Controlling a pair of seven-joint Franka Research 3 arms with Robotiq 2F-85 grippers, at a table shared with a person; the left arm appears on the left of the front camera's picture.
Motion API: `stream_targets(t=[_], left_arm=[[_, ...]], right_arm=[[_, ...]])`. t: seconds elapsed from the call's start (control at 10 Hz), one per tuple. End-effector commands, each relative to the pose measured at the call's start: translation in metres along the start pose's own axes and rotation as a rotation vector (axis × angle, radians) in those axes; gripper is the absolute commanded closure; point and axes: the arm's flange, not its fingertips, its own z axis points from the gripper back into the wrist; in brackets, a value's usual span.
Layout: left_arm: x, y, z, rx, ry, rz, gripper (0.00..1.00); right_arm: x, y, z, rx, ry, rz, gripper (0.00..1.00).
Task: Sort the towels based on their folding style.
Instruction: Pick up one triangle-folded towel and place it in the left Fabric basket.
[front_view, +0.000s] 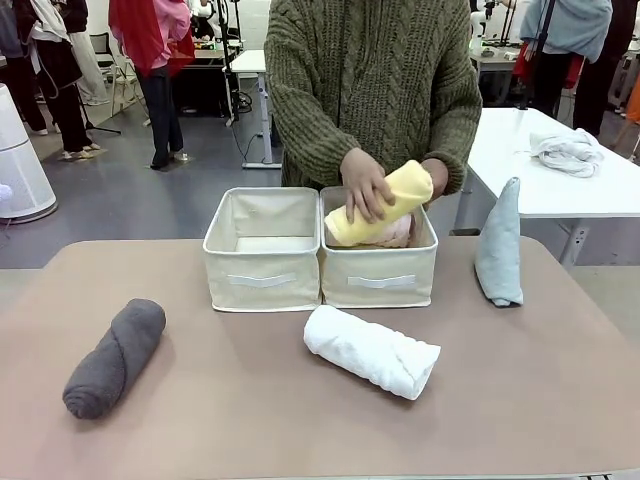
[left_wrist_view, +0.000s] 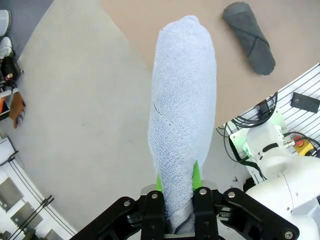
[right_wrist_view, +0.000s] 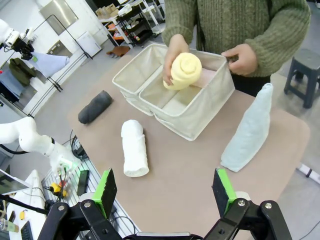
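Two beige bins (front_view: 262, 262) are set side by side at the far middle of the counter (front_view: 300, 440). A grey-blue cone (front_view: 499, 245) is stood upright to the right of the bins. A white roll (front_view: 372, 351) is laid just in front of them, and a dark grey roll (front_view: 115, 357) well off to their front left. A yellow roll (front_view: 390, 198) is held by the person's hand (front_view: 366, 186) over the right-hand bin, above a pink towel (front_view: 398, 236).

A collision with that hand is judged likely if an arm is brought over the bins now. The cone could be toppled by a sideways approach.

The light blue towel (left_wrist_view: 182, 110) is clamped at its base by the left claw (left_wrist_view: 177, 180), well away from the bins, beyond the dark grey roll. Being long and soft, it may sag or slip. The right claw (right_wrist_view: 165, 186) is spread wide and empty, hung in front of the bins.
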Motion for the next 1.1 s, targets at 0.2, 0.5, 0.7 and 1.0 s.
stream_targets(t=[0.2,0.5,0.7,1.0], left_arm=[[0.043,-0.009,-0.003,-0.056,-0.073,-0.116,0.8],[0.083,-0.048,0.002,-0.094,-0.057,-0.182,0.8],[0.084,-0.063,-0.005,-0.109,-0.028,-0.181,0.8],[0.086,-0.057,-0.011,-0.092,-0.055,-0.196,0.8]], right_arm=[[0.0,-0.001,0.0,0.011,-0.008,0.004,0.0],[0.0,-0.001,0.0,0.011,-0.008,0.004,0.0],[0.0,-0.001,0.0,0.011,-0.008,0.004,0.0],[0.0,-0.001,0.0,0.011,-0.008,0.004,0.0]])
